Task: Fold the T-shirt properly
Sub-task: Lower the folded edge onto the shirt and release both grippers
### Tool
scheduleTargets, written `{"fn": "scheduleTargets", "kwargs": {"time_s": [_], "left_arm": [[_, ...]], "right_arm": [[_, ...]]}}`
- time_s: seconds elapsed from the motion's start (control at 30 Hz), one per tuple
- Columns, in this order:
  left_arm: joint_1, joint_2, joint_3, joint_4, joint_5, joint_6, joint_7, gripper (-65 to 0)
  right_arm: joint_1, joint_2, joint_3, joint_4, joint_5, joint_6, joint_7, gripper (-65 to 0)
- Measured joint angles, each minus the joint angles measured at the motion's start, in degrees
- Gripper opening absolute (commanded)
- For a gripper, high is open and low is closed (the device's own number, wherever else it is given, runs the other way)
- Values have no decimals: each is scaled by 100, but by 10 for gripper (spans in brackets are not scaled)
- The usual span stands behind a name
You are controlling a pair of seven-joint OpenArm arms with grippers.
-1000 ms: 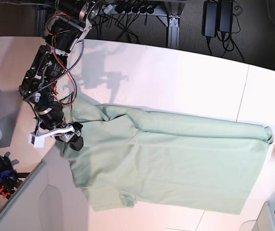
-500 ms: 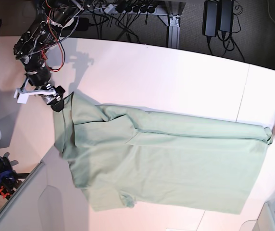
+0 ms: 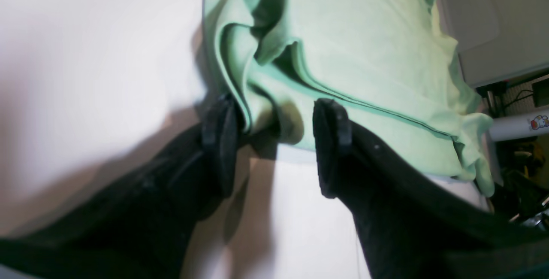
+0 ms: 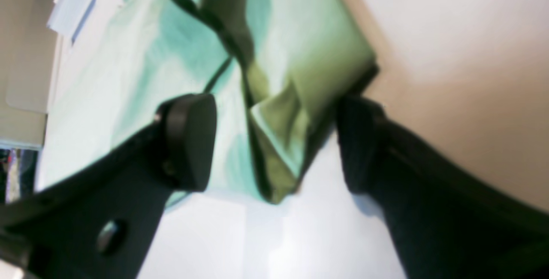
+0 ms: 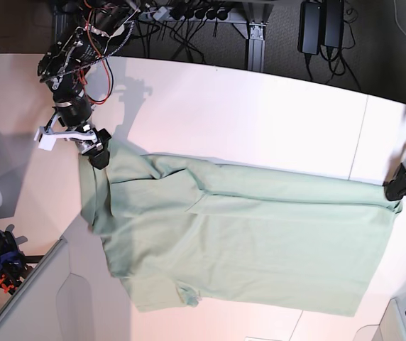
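Lying flat across the white table (image 5: 260, 114), the T-shirt (image 5: 260, 241) stretches nearly the whole width of the base view, one long side folded over so a doubled edge runs along its far border. Both arms sit at opposite ends of that folded border. The right gripper (image 5: 98, 151) stands at the shirt's corner on the base view's left, fingers spread wide; its wrist camera shows a bunched, creased corner of cloth lying between the two dark pads (image 4: 191, 141), neither pad pressed onto it. The left gripper (image 5: 400, 186) is at the far corner on the view's right, close to the table's rim, fingers only partly open; in its wrist view the layered fold of fabric reaches into the gap, one pad (image 3: 221, 141) just beside the fold's outer edge, the other (image 3: 328, 146) over the cloth. Bare tabletop lies beyond the folded edge towards the far side, and a narrower strip remains along the near hem.
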Motion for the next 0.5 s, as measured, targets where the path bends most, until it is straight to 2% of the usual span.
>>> {"fn": "scheduleTargets", "kwargs": {"time_s": [0.2,0.4,0.43,0.5], "left_arm": [[-48,149,2,15,267,2,-195,-336],[-136,275,0,15,444,2,-240,-339],[-157,313,2,17,463,0,-282,-346],[-227,389,2,20,553,2,-278,-416]], "right_arm": [[197,-170,-7,-55,-50,0,24,-211],[439,-181,-7,-354,-129,0,120,-214],[474,-181,-7,-426,-125,0,160,-226],[496,-184,-7,-507,-131,0,282,-337]]}}
